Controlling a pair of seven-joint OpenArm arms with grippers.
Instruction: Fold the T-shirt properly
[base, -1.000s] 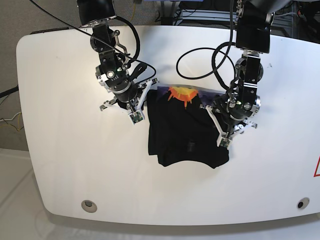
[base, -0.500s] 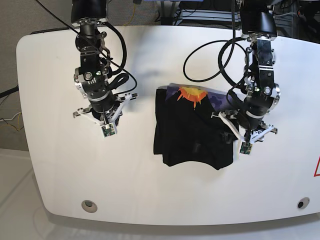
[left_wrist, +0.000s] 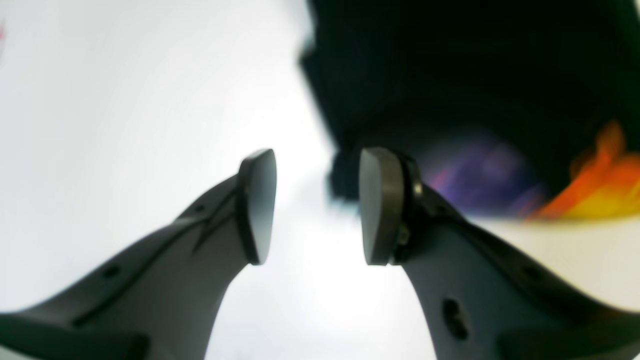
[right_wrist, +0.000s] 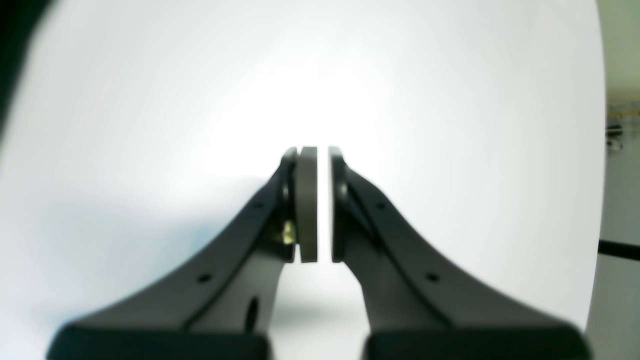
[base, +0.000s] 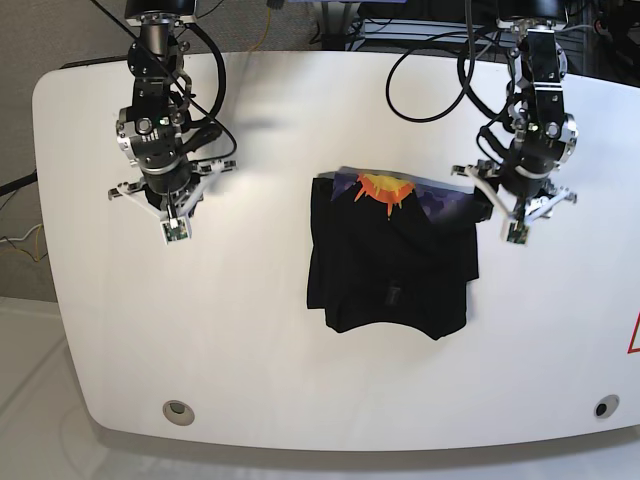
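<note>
The T-shirt (base: 390, 265) lies as a folded black bundle in the middle of the white table, with an orange flame and purple print showing along its far edge (base: 385, 188). My left gripper (base: 512, 212) hovers just off the shirt's far right corner, open and holding nothing. In the left wrist view its fingers (left_wrist: 318, 200) stand apart over bare table, with the black cloth and print (left_wrist: 450, 75) blurred ahead. My right gripper (base: 168, 208) hangs well to the left of the shirt. It is shut, pads nearly together (right_wrist: 322, 200), with nothing between them.
The white table (base: 300, 400) curves along its front edge, where two round fittings (base: 178, 409) (base: 600, 407) sit near the corners. Black cables (base: 430, 90) loop over the far side behind the arms. A red mark (base: 634, 335) sits at the right edge.
Both arms have drawn away from the shirt's sides, outward and toward the far edge of the table. The shirt has stayed folded in place, and the jaws stand as before.
</note>
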